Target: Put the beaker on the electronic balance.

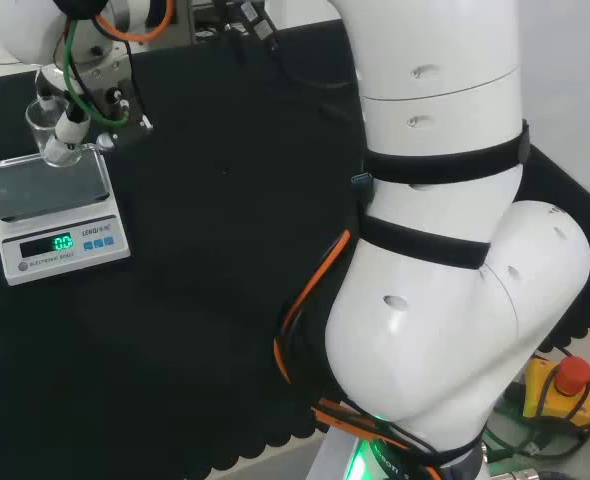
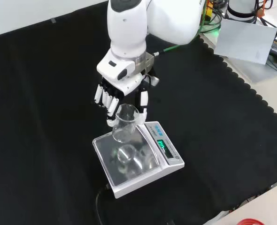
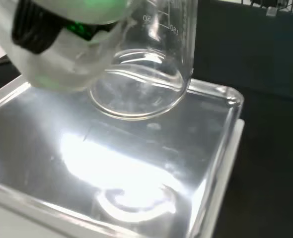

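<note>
The clear glass beaker (image 2: 125, 124) hangs tilted a little above the balance's steel pan (image 2: 129, 174), over the pan's far edge in the front view. My hand (image 2: 115, 91) is shut on it, with fingers on one side and the thumb on the other. In the head view the beaker (image 1: 45, 122) and the hand (image 1: 71, 128) sit just beyond the white electronic balance (image 1: 55, 195) at the left. The wrist view has the beaker's round base (image 3: 136, 91) hovering over the shiny pan (image 3: 151, 168), its reflection lying apart from it.
The balance's display and keys (image 2: 163, 145) face right in the front view, and a black cable (image 2: 98, 202) leaves its near corner. My arm's white links (image 1: 445, 250) take up the head view's right. A red stop button (image 1: 572, 374) lies off the cloth.
</note>
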Robot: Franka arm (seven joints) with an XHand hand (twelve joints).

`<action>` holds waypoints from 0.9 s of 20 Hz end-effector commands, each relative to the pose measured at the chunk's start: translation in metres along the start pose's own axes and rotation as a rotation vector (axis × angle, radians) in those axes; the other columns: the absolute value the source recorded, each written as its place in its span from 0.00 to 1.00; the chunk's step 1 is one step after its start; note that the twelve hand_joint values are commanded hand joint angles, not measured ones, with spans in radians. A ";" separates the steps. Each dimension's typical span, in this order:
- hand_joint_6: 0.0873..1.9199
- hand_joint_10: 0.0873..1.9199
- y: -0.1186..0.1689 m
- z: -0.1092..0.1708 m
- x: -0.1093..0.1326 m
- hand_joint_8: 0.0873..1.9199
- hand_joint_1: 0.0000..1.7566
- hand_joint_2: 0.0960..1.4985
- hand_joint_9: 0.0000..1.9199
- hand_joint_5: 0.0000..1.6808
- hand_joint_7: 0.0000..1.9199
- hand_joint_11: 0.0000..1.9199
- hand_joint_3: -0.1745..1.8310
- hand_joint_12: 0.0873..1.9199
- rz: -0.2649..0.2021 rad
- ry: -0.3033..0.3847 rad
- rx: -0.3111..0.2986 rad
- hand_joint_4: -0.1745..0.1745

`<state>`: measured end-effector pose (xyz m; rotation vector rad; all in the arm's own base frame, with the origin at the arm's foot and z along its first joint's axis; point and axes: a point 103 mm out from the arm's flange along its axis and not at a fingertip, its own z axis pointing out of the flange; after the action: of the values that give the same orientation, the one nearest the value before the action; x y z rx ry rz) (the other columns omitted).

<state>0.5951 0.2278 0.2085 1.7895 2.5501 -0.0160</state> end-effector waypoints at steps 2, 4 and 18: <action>0.31 0.39 0.002 0.019 0.019 0.56 0.62 0.54 0.67 0.72 0.67 0.52 0.23 0.58 -0.035 0.016 0.029 1.00; 0.31 0.39 0.001 0.020 0.018 0.56 0.62 0.54 0.67 0.72 0.67 0.52 0.23 0.58 -0.063 0.055 0.006 1.00; 0.31 0.39 0.020 0.055 0.041 0.56 0.62 0.54 0.67 0.72 0.68 0.51 0.23 0.58 -0.019 0.006 0.092 1.00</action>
<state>0.6010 0.2555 0.1643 1.7745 2.6266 -0.1034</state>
